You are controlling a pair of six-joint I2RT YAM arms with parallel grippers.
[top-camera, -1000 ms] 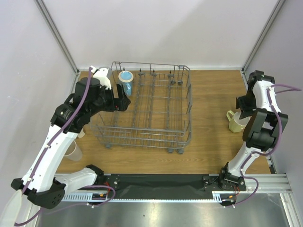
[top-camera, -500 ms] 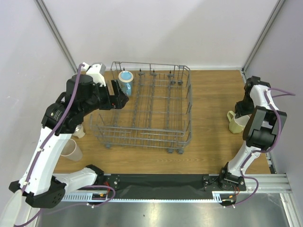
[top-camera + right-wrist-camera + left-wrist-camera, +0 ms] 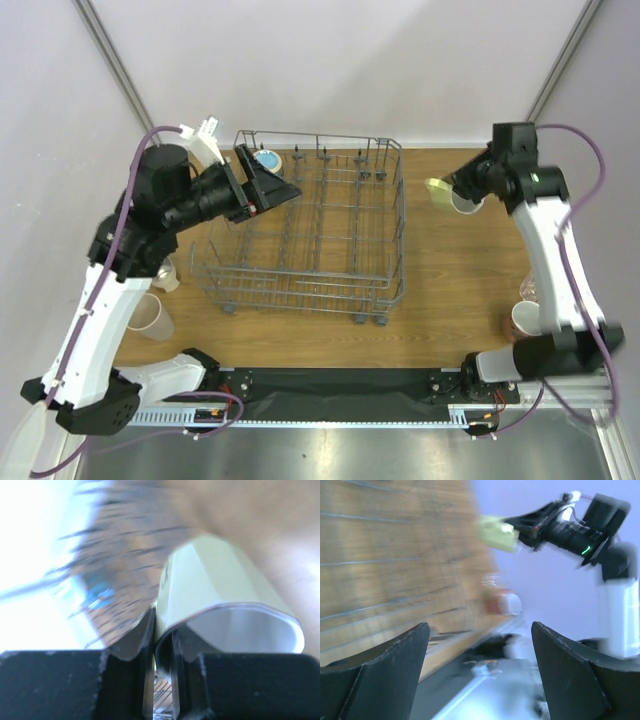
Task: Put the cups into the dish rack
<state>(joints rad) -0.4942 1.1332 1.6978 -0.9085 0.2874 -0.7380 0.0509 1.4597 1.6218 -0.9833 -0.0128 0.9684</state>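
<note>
We see the wooden table (image 3: 450, 300) with the grey wire rack (image 3: 400, 235) standing on its left-centre part, tines upright and wheels on the wood.

The left arm reaches over the rack's far-left corner. The left gripper (image 3: 272, 192) hangs above that corner with its fingers (image 3: 390, 670) spread wide and nothing between them. The wrist view confirms the gap.

The right arm stretches toward the far side of the table. The right gripper (image 3: 464, 190) is clamped on the yellow mug (image 3: 440, 187), which is held in the air just right of the rack's far-right corner and apart from it. In the right wrist view the fingers (image 3: 145, 630) pinch the wall of the mug (image 3: 215, 585) at its rim, one inside and one outside, with the mug tilted.

A blue cup (image 3: 266, 158) stands inside the rack at its far-left corner, partly hidden by the left gripper. A beige cup (image 3: 150, 318) sits on the table left of the rack. A salmon cup (image 3: 522, 320) sits near the table's right edge, with what looks like a glass (image 3: 528, 290) just beyond it, though we cannot tell for certain.
</note>
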